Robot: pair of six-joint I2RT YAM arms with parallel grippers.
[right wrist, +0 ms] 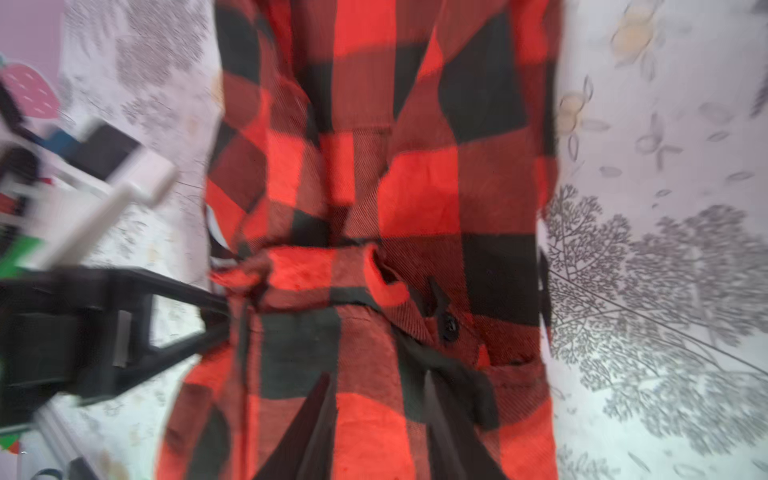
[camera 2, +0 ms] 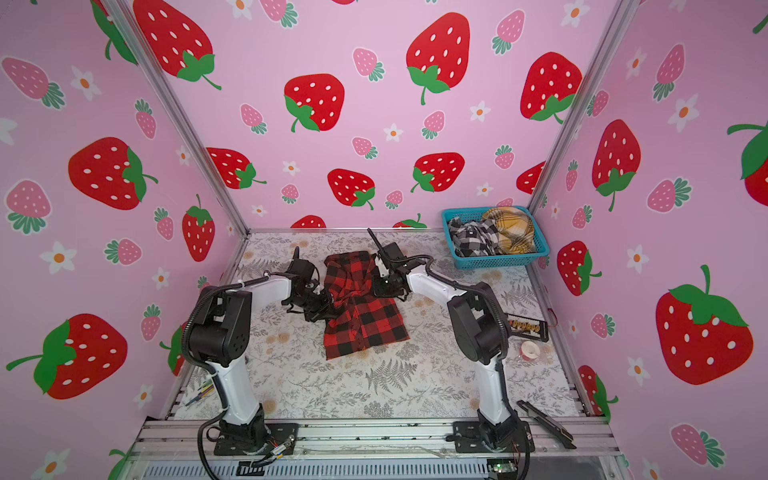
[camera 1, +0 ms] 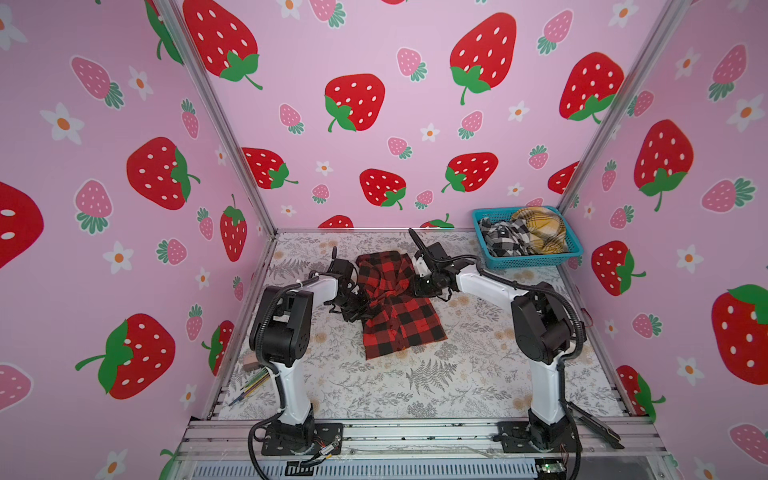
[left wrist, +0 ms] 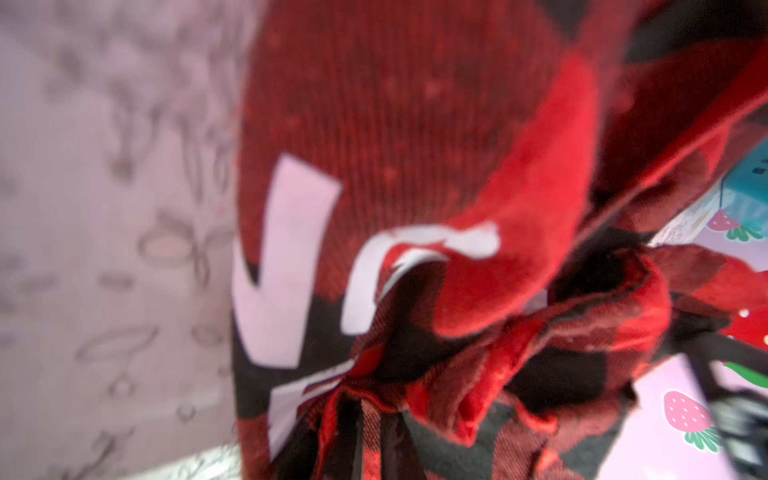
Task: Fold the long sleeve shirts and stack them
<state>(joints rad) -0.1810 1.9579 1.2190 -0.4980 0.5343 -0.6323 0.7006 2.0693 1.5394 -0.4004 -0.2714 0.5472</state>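
Closest to me, the aluminium rail [camera 1: 415,432] crosses the front of the bench, and beyond it the fern-print table cover [camera 1: 415,386] runs to the far side. About mid-table on that cover I see the red-and-black shirt [camera 1: 399,320] [camera 2: 361,322]. Its long axis runs from the far side toward me, leaning slightly so that the near end swings to the right. That near end is broad and flat with a straight edge. The far end is narrower and rumpled, and the middle is drawn in like a waist where both grippers meet it. Which end is the collar I cannot tell.

The left gripper [camera 1: 360,308] [camera 2: 328,309] [right wrist: 226,307] comes in at the shirt's left edge. Through the right wrist camera I see its fingers [right wrist: 187,286] clenched on a gathered fold there. The left wrist camera is filled with bunched red cloth and white block letters [left wrist: 286,262].

The right gripper [camera 1: 417,291] [camera 2: 384,286] [right wrist: 378,386] hangs over the waist from the opposite side. Its two fingers are spread apart with flat check cloth showing between them, and I can make out nothing gripped.

At the far right corner, the teal basket [camera 1: 528,264] [camera 2: 494,262] holds the black-and-white shirt [camera 1: 503,240] [camera 2: 473,240] and the mustard shirt [camera 1: 540,232] [camera 2: 512,230]. Both are crumpled and lie side by side.
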